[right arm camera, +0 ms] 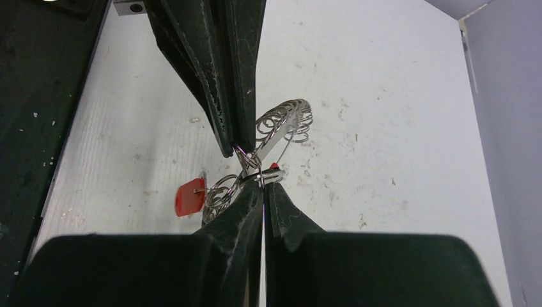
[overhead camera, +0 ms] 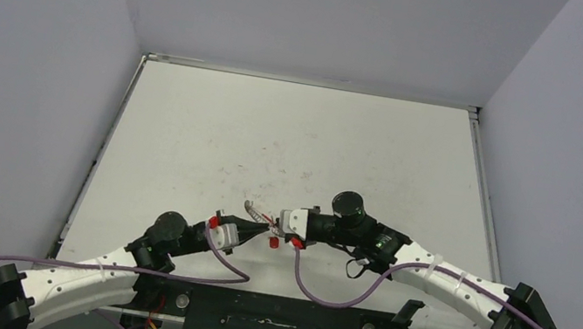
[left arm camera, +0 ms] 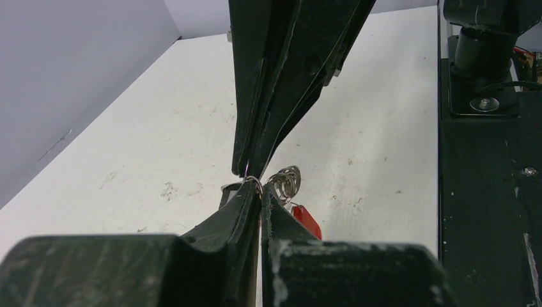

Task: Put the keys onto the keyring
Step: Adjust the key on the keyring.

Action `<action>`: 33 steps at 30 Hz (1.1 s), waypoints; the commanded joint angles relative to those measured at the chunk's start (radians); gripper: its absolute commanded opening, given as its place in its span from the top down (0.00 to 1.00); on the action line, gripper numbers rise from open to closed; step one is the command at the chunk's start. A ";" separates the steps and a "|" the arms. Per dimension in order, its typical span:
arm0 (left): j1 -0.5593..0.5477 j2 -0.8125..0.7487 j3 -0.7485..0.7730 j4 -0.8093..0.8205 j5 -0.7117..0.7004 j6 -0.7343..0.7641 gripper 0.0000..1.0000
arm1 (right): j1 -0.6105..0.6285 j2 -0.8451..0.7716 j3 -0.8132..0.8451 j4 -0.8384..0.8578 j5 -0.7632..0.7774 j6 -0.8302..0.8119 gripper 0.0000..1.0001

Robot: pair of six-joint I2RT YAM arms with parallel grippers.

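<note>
The left gripper (left arm camera: 261, 192) and right gripper (right arm camera: 263, 187) meet tip to tip. Both are clamped tight on the keyring (right arm camera: 281, 121) between them, and its silver loops fan out beside the tips.

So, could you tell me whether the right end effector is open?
No, the right end effector is shut, its fingertips pinching the thin wire of the keyring.

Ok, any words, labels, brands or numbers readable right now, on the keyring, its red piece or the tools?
No readable text in any view.
The keyring, its red piece, the left tool, the right tool and the table show no print, label or number.
</note>
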 commanded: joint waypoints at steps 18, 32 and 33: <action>0.007 0.713 0.021 0.604 -0.019 -0.007 1.00 | -0.008 0.021 -0.118 0.045 0.233 0.040 1.00; 0.001 0.404 -0.051 0.262 -0.036 -0.060 0.73 | -0.014 0.193 -0.128 0.286 0.137 0.171 1.00; 0.000 0.353 -0.055 0.212 -0.045 -0.064 0.69 | -0.014 0.206 -0.124 0.287 0.132 0.172 1.00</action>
